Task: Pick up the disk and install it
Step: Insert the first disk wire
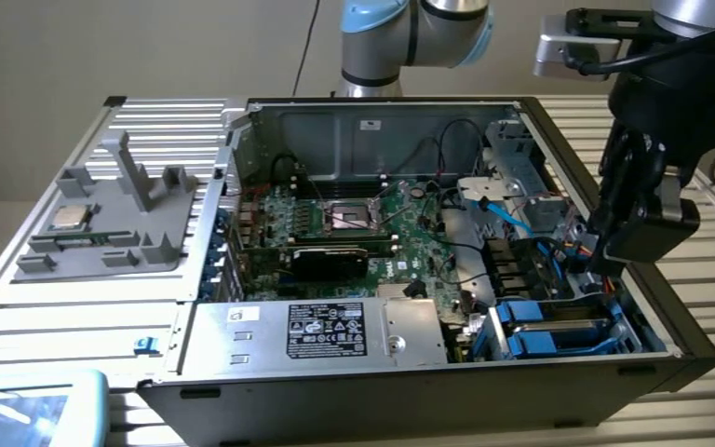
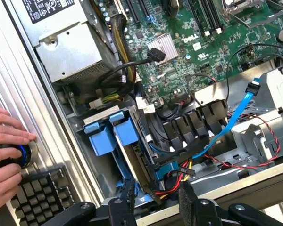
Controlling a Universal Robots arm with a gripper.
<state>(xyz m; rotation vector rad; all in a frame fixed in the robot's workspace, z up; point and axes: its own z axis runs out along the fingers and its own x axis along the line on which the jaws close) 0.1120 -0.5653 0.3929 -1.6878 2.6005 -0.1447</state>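
The disk (image 1: 554,331), silver-grey in a bright blue carrier, lies in the drive bay at the near corner of the open computer case (image 1: 693,349), on the exterior view's right. In the wrist view its blue carrier tabs (image 2: 108,134) stick out of the bay beside black connectors and cables. My gripper (image 1: 625,251) hangs over the case's wall on the exterior view's right, just above and behind the bay. Its two black fingers (image 2: 127,200) stand apart in the wrist view, and my gripper (image 2: 158,207) is open and holds nothing.
A silver power supply with a black label (image 1: 320,331) fills the case's near side beside the green motherboard (image 1: 357,223). A blue data cable (image 2: 236,117) runs beside the bay. A grey fixture with a small chip (image 1: 72,219) lies outside. A person's hands (image 2: 4,155) rest on a knob.
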